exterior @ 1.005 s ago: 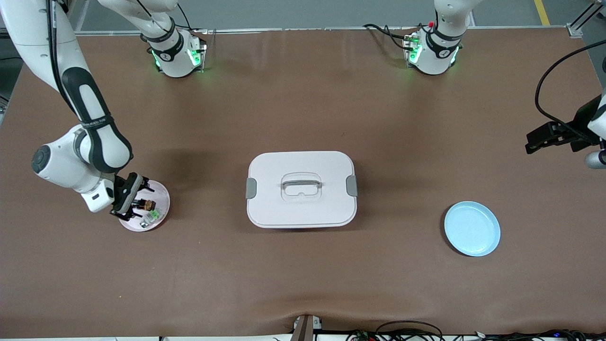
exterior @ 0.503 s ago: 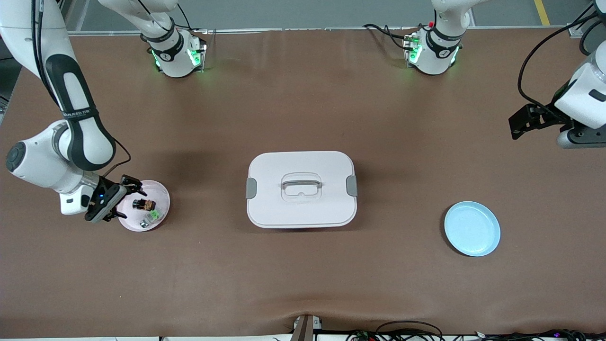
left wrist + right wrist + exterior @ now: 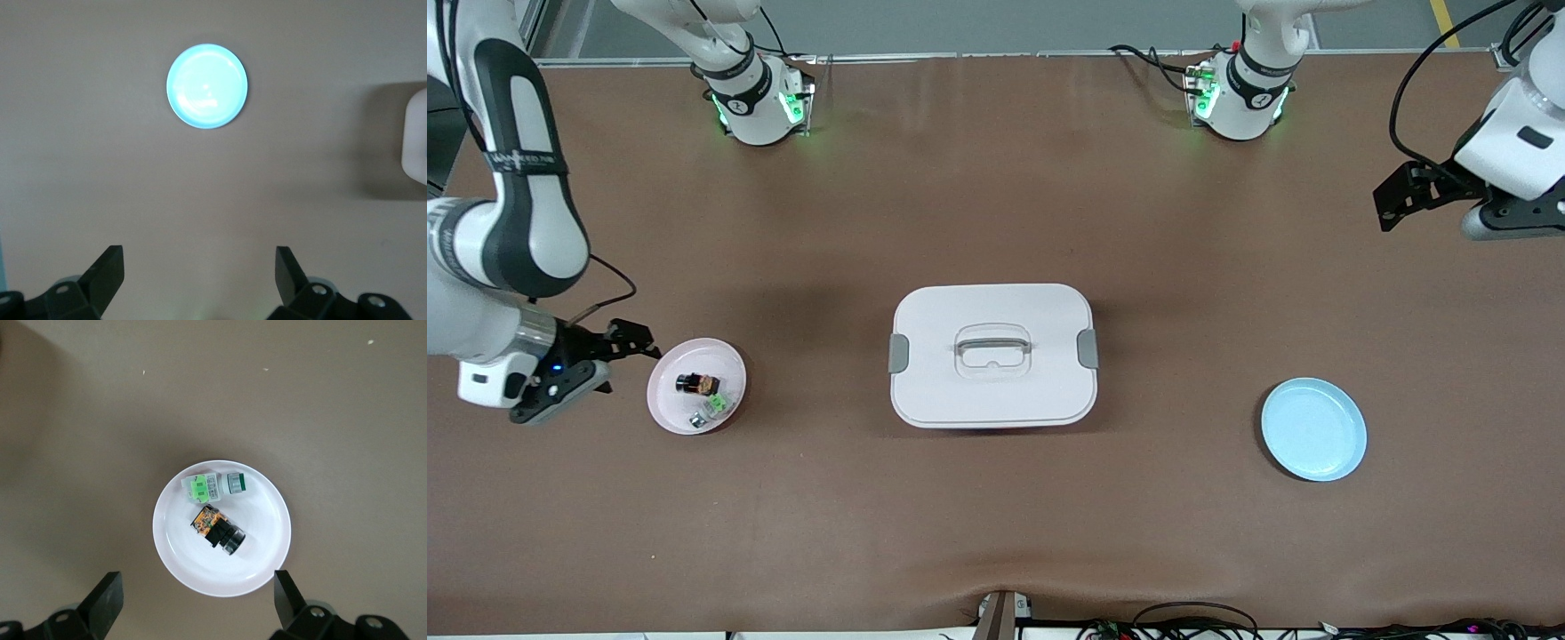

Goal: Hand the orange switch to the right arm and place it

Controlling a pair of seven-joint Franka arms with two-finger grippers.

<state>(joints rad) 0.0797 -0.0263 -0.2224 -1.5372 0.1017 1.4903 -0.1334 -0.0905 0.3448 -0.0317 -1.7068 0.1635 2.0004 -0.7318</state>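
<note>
With the orange switch [image 3: 217, 531] lying on the pink plate [image 3: 665, 411] near the worktop's right-arm edge, the empty, wide-open right gripper [image 3: 630, 340] should clear off while the equally wide, empty left gripper [image 3: 1398, 193] waits at the opposite edge.

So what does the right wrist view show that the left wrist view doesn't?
Only the right wrist view: the round pink plate holding the stubby black-and-orange switch and the small green-and-clear part, with the open right claw empty.

Only the left wrist view: the round light-blue plate, a corner of the white lidded box, and the open left claw.

Both: bare brown tabletop.
</note>
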